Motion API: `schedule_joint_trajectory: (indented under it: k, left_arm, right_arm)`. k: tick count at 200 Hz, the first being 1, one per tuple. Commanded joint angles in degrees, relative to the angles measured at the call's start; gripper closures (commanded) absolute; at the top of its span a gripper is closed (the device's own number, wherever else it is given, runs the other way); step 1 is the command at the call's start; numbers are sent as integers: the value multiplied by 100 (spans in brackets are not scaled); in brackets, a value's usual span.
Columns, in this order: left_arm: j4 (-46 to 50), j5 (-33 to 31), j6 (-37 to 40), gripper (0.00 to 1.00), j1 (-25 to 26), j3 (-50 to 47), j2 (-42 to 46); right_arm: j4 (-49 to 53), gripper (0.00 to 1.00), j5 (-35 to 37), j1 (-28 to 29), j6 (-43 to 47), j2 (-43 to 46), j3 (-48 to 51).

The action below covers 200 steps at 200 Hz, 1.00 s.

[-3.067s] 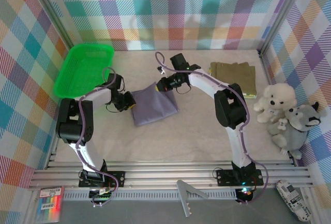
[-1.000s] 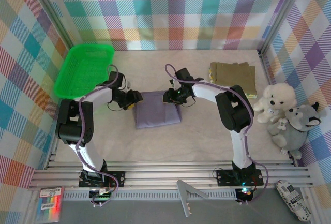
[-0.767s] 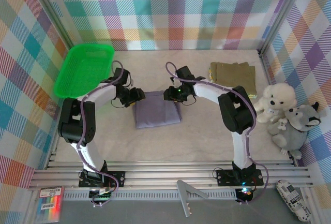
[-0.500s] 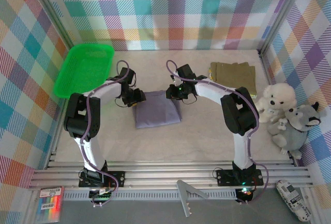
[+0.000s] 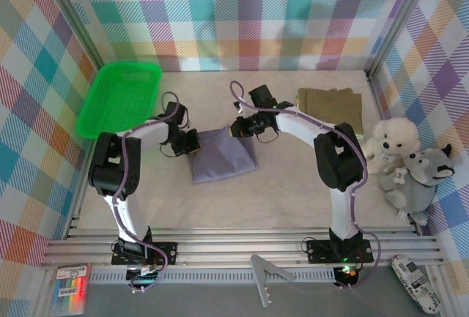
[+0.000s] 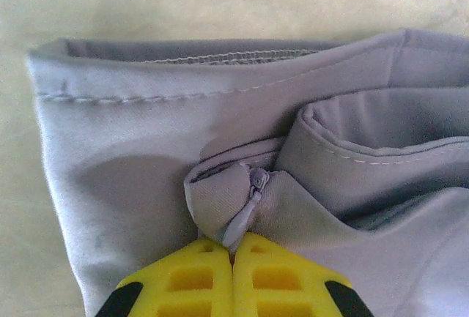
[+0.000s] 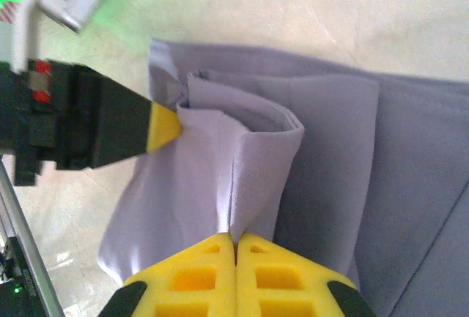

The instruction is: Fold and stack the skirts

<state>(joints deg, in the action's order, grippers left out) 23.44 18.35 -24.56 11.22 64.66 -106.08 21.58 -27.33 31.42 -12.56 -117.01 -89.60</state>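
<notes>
The counter (image 5: 293, 185) holds a green basket (image 5: 121, 97) at its far left, and the grey skirt (image 5: 223, 157) lies in the middle, already doubled into a rough square. The olive skirt (image 5: 333, 106) sits folded flat at the far right, with two plush toys (image 5: 396, 145) near it against the right wall

The left hand (image 5: 192, 141) is at the grey skirt's far-left corner and the right hand (image 5: 236, 128) at its far-right corner. Both are clamped tight on cloth. The left wrist view shows the left hand (image 6: 233, 247) pinching a bunched tuck of the grey skirt (image 6: 146, 148) right at the zip (image 6: 245, 211). The right wrist view shows the right hand (image 7: 236, 242) nipping a raised ridge of the grey skirt (image 7: 330, 148)

This looks like straightening before the next fold or the carry to the olive skirt. Both hands should stay low and keep straightening the skirt on the table, the right one opening now. The left pinch is small and catches the zip, so a slow pull is wise, as layers may slip out
</notes>
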Motion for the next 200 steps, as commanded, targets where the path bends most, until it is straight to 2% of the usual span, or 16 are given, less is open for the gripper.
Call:
schedule_joint_trajectory:
  k: [1, 28, 64, 91, 107, 132, 151, 181, 200]
  left_arm:
    - [-358, 283, -40, 100, -214, -474, 138]
    - [-638, 292, -35, 100, -308, -808, 202]
    - [-1010, 334, -90, 100, -366, -1072, 149]
    - [-1191, 410, -148, 100, -384, -1177, 140]
    - [-1241, 465, -163, 100, -393, -1184, 156]
    - [-1252, 588, -168, 100, -391, -1167, 259]
    - [-1158, 722, -214, 100, -392, -1094, 491]
    - [-1069, 1094, -277, 100, -380, -984, 1068]
    - [-917, 1389, -215, 100, -349, -831, 1184]
  right_arm:
    - [198, 93, 13, -68, 368, -475, -471]
    - [345, 88, 262, -159, 300, -1004, -943]
    - [1023, 69, 324, -179, 570, -1675, -1730]
    - [1050, 66, 20, -171, 599, -1683, -1701]
    - [957, 69, -173, -172, 583, -1587, -1590]
    - [850, 84, -375, -171, 502, -1417, -1478]
    - [706, 94, -273, -175, 374, -1132, -1309]
    - [371, 100, 163, -182, -11, -515, -692]
    - [183, 100, 368, -190, -267, -170, -269]
